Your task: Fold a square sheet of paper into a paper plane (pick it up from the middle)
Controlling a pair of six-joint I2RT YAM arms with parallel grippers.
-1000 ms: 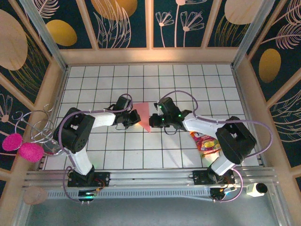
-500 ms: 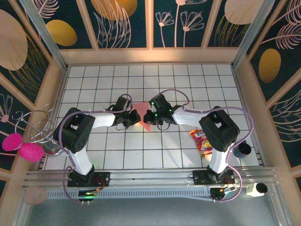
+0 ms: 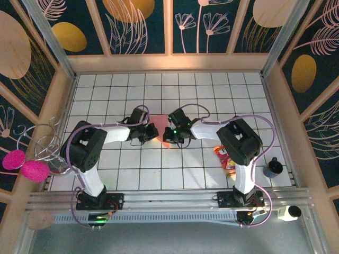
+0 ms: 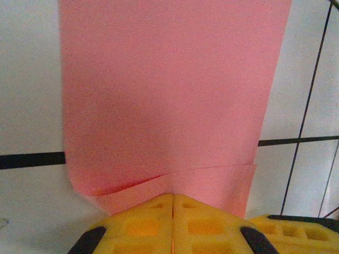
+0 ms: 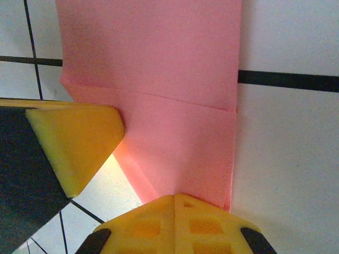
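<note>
The left gripper point(image 4: 172, 198) has its yellow pads pressed together on one edge of the folded pink sheet of paper point(image 4: 169, 90). The right gripper point(image 5: 175, 198) pinches the other side the same way. From above, both wrists cover most of the sheet at the middle of the tiled table point(image 3: 137, 174), so its outline is unclear. The right arm hides part of the snack packet point(image 3: 225, 159).

- Overhead, the square sheet of paper point(image 3: 161, 127) is mostly hidden between the left gripper point(image 3: 152, 132) and the right gripper point(image 3: 170, 133).
- Both wrist views crop its far end.
- The right arm point(image 3: 241, 143) masks part of a snack packet point(image 3: 229, 165).
</note>
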